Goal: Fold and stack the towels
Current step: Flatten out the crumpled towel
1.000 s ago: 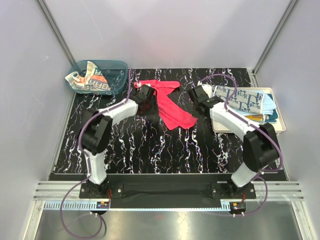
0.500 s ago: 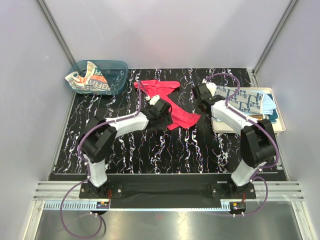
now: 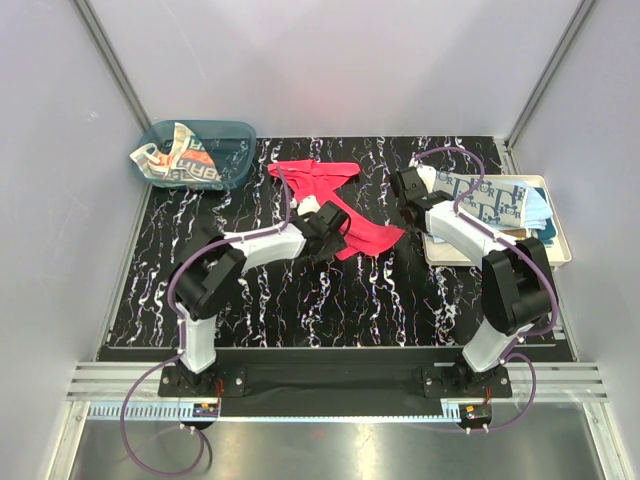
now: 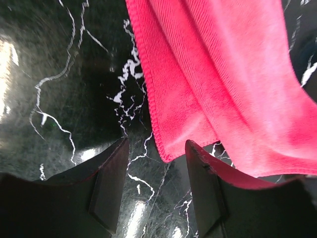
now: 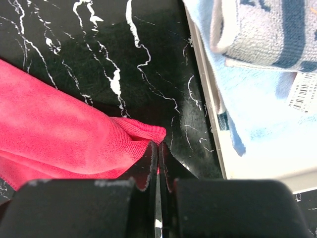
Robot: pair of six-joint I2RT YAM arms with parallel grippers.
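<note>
A red-pink towel (image 3: 335, 205) lies rumpled on the black marbled table. My left gripper (image 3: 336, 230) hovers open over its near edge. In the left wrist view the left gripper (image 4: 157, 144) has a corner of the towel (image 4: 223, 74) just ahead of the gap between its fingers, not gripped. My right gripper (image 3: 408, 212) is shut on the towel's right corner. The right wrist view shows the right gripper (image 5: 158, 144) pinching the tip of that towel (image 5: 64, 134). A white towel with dark blue print (image 3: 488, 195) lies folded on a light blue one (image 3: 538, 210).
The folded towels rest on a cream tray (image 3: 556, 242) at the right edge, close beside my right gripper; its rim (image 5: 214, 144) shows in the right wrist view. A teal plastic bin (image 3: 225, 140) at the back left holds a lettered towel (image 3: 175, 158).
My left arm swung from the towel's back left edge down and right to its near edge, its jaws narrowing slightly. The towel's right corner was drawn rightward by the right gripper.
</note>
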